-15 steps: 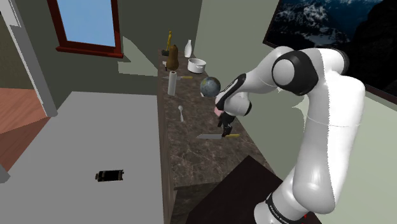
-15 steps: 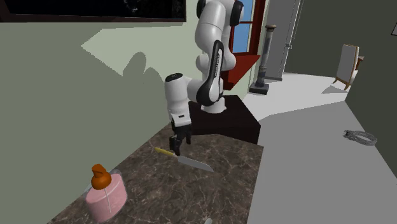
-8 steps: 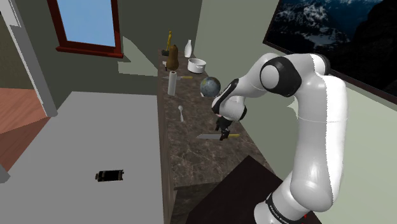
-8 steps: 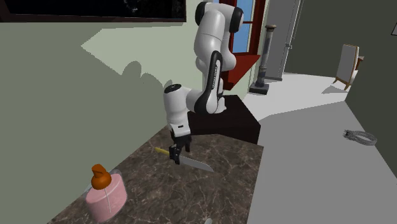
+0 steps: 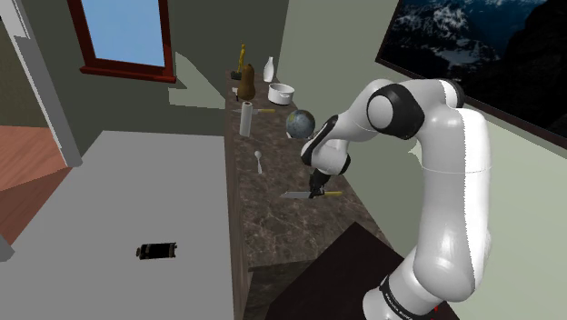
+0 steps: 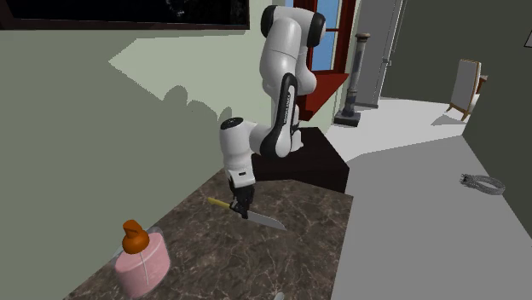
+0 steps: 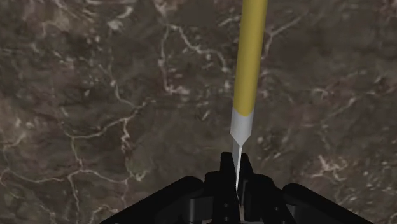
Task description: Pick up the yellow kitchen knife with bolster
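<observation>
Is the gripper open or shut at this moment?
Shut on the knife: in the wrist view the gripper's black fingers clasp the thin blade just past the yellow handle, with no gap on either side.

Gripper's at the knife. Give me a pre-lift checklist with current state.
1. The gripper shut on the knife: ok. Its fingers clasp the thin metal just past the grey bolster.
2. Grasp on the yellow handle: not ok. The handle sticks out free beyond the gripper.
3. Balance at the grasp point: cannot tell. The handle lies to one side and the blade to the other.
4. Knife off the counter: not ok. It looks to be lying on the surface.
5. Neighbours clear: ok. The pink container and the spoon sit well apart.
</observation>
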Available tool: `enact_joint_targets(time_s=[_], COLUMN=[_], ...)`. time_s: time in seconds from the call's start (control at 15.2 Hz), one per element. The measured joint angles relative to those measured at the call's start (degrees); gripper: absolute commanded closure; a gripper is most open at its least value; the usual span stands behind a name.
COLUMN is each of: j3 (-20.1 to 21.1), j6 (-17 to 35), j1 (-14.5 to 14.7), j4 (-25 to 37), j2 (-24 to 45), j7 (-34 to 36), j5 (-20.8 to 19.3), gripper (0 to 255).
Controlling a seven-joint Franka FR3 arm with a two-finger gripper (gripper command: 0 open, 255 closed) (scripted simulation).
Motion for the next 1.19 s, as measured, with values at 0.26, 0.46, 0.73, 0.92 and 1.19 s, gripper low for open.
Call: enact_joint_targets(time_s=[0.26,0.46,0.73,0.92,1.19], j3=[0.0,-0.7,-2.76,-4.56,-6.86], j6=[-0.01,-0.56,-2.18,-3.61,-5.74], j1=[0.0,0.49,2.08,3.54,5.12], j4=[-0.01,-0.33,-1.24,-1.97,-2.44], j2=[0.0,-0.89,-3.56,-5.94,-8.86], j7=[0.0,0.6,2.6,4.52,6.94], j5=[0.0,-0.78,-3.23,-5.55,-8.77], gripper=[255,255,255,255,255])
